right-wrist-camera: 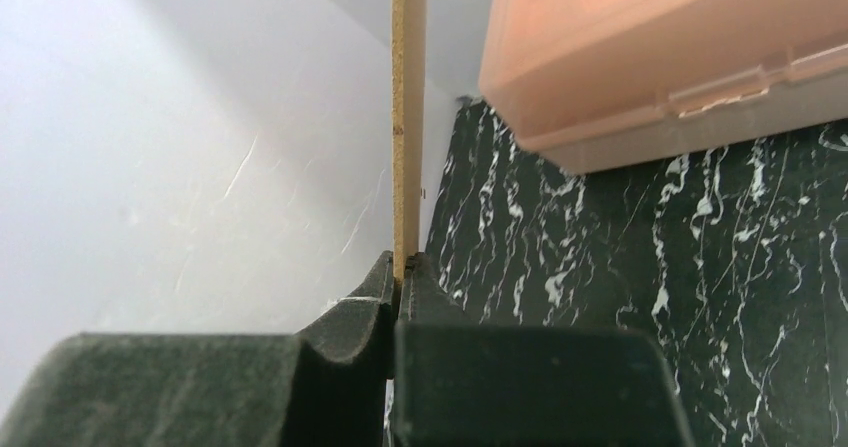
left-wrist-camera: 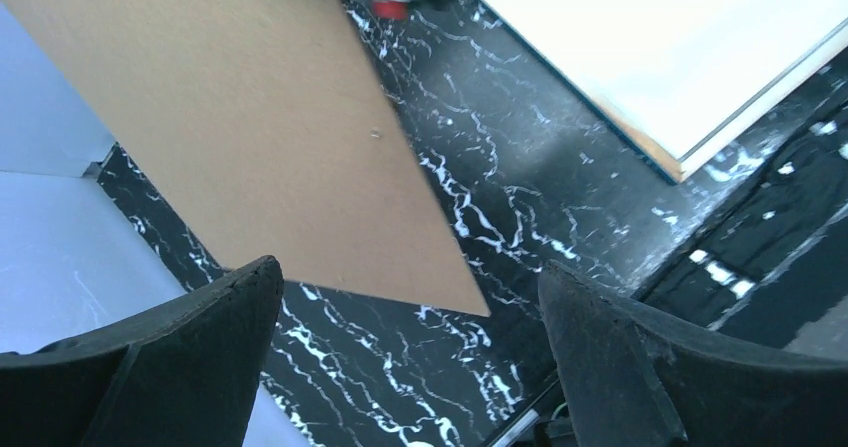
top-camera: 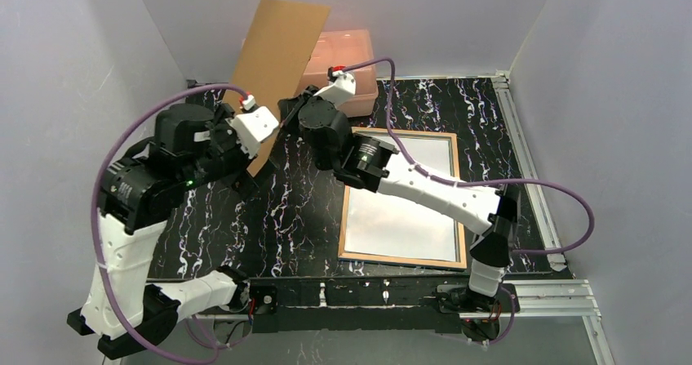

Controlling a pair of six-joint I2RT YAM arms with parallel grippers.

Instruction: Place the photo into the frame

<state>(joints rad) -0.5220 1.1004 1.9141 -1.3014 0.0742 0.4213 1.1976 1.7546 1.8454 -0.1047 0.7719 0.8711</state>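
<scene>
**QA:** Left side first. What is the left gripper (left-wrist-camera: 405, 307) doing?

**Op:** Nothing in it, the jaws are spread wide. I have that arm raised with the elbow folded and the wrist tipped down at the table (top-camera: 302, 210). It sits just beside the low corner of the board (top-camera: 277, 63). My guess is it's there to take the board over from the right gripper.

**QA:** And the board?

**Op:** It's up on edge and tilted, with the top leaning back over the box (top-camera: 347, 51). I can't tell if the low corner touches the table. I'm holding it up because it's the backing, and it goes on last.

**QA:** Who is holding it?

**Op:** The right gripper (right-wrist-camera: 400, 267), clamped tight on the thin edge. The wrist view shows the board pinched flat between the pads. The right arm runs from its base at the near right, across over the frame (top-camera: 400, 260), to back-left. The wrist is rolled so the fingers line up with the board's edge.

**QA:** Where are the frame and the photo?

**Op:** The frame lies flat on the table at right, wood back edge up and blue rim underneath. The opening is filled with plain white. I read that as the photo (top-camera: 392, 230) lying face down, already in. No balloon print is visible, so that's a judgement.

**QA:** What's next?

**Op:** Probably close the left gripper on the board, then let go with the right. The later risk is the corner catching on the frame rim.
</scene>
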